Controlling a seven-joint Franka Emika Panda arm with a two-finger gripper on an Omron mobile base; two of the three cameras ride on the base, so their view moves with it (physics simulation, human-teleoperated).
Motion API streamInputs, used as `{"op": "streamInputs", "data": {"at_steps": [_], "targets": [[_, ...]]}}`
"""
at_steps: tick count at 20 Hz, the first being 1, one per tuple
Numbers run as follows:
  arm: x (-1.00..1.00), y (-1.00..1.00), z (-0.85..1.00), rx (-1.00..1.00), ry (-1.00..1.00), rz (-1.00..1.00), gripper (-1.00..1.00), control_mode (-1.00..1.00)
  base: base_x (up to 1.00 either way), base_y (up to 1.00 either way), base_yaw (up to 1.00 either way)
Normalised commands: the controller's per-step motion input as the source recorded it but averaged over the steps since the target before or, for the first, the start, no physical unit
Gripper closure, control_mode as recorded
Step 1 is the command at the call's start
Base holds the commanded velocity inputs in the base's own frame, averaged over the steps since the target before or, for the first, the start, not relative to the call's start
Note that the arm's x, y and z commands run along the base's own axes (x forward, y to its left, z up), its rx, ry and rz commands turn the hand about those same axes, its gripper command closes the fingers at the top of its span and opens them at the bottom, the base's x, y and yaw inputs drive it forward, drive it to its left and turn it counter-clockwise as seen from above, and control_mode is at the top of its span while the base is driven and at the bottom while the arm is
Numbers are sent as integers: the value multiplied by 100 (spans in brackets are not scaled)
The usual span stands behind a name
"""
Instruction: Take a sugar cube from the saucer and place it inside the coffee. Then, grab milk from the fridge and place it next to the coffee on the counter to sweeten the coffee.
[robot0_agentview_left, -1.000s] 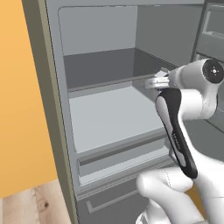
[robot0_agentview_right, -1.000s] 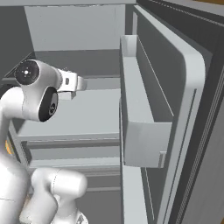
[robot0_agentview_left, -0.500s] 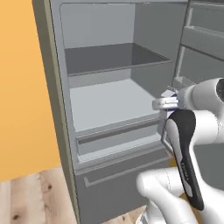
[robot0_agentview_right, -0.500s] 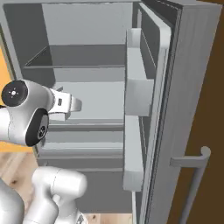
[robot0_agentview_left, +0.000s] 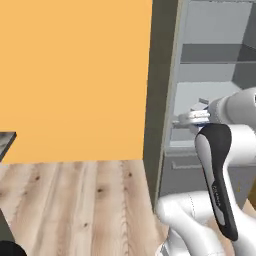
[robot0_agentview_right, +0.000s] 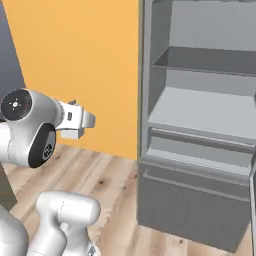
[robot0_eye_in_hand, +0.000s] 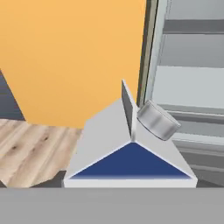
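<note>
Orange wall (robot0_agentview_left: 75, 75) forms the backdrop, above a pale wooden plank floor (robot0_agentview_left: 75, 200).

Fridge (robot0_agentview_right: 200, 125): tall appliance, pale grey inside, standing open against the orange wall, with horizontal shelves and a closed lower drawer front. Its shelves that can be seen are bare.

Arm: white Franka Panda with dark joints, raised in front of the fridge in the left base view and in front of the orange wall in the right base view.

Gripper (robot0_agentview_left: 192, 118): two-finger pincer at the end of the arm, held level and pointing away from the base. From the base views its state cannot be told for certain; the hand view shows the carton right up against the camera, consistent with the fingers pinching it.

Milk (robot0_eye_in_hand: 131, 148): small white carton with a folded gable top, a dark blue triangular panel and a round silver-grey cap (robot0_eye_in_hand: 157, 120). It sits at the gripper, outside the fridge, with the fridge interior and the orange wall behind it.
</note>
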Motion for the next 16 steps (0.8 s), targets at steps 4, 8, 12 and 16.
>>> {"op": "streamInputs", "data": {"at_steps": [4,8,12,16], "targets": [[0,0,0,0,0,0,100,100,10,82,78],[0,0,0,0,0,0,100,100,96,48,54],[0,0,0,0,0,0,100,100,100,14,32],[0,0,0,0,0,0,100,100,100,-1,21]]}}
